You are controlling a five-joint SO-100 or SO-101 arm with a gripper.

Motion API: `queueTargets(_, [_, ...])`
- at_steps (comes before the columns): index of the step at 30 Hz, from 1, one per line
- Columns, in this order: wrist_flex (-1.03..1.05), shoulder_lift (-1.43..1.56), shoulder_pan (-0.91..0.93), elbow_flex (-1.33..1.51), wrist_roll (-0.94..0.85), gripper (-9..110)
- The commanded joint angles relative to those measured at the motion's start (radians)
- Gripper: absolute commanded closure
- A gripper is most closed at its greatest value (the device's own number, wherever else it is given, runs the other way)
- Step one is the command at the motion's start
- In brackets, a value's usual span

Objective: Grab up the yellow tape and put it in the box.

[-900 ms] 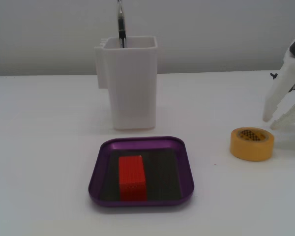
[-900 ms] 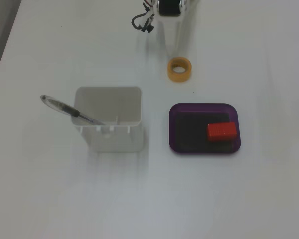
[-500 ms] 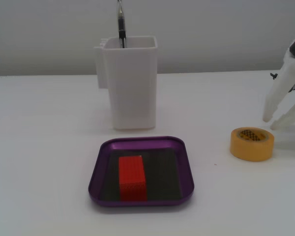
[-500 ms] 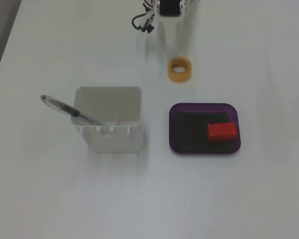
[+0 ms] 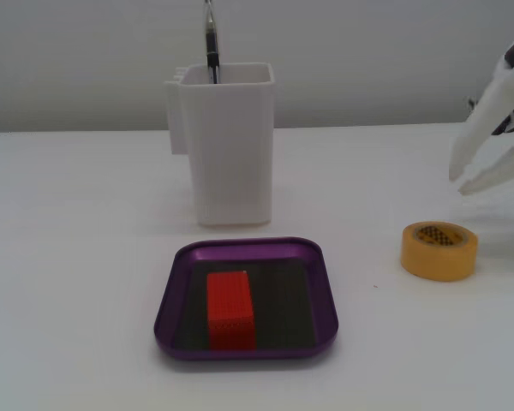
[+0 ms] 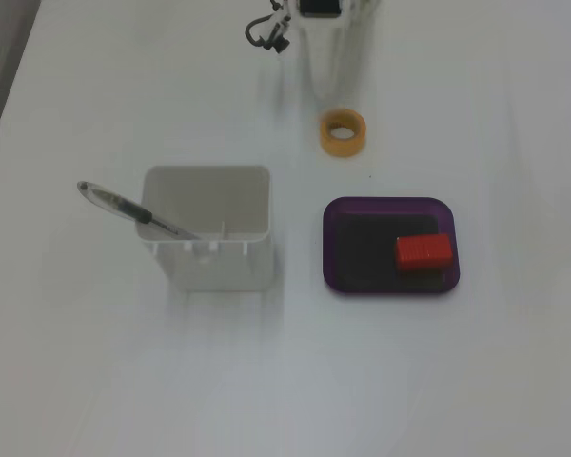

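Note:
The yellow tape [image 5: 439,262] lies flat on the white table, to the right of the box in a fixed view, and just beyond the box's far left corner in the top-down fixed view [image 6: 344,150]. The box [image 5: 240,249] is a shallow purple tray; it holds a red block [image 5: 231,310]. My white gripper [image 5: 460,183] is open and empty, hovering above and behind the tape, not touching it. From above, the gripper [image 6: 331,95] reaches down from the top edge and ends just short of the tape. The box [image 6: 329,249] and red block [image 6: 423,250] show there too.
A tall white plastic container [image 5: 227,145] with a pen [image 5: 211,43] in it stands behind the tray. From above the container [image 6: 206,271] sits left of the tray, its pen [image 6: 133,211] leaning left. Dark cables [image 6: 266,33] run by the gripper's wrist.

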Motion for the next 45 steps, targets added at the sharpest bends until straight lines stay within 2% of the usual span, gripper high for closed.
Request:
queueTargets(1, [-0.031,-0.077,0.000,-0.101,0.005,102])
queueTargets(10, [0.009,-0.557,-0.002,-0.399,-0.012,102])
queueTargets(13, [0.075,-0.735,-0.008,-0.494,-0.077,101])
queueTargets(18, [0.178,-0.940,-0.072,-0.615,-0.118,89])
queueTargets(23, [0.218,-1.028,-0.204,-0.669,-0.138,78])
queueTargets(45, [0.109,-1.310,-0.232,-0.658,-0.137,78])
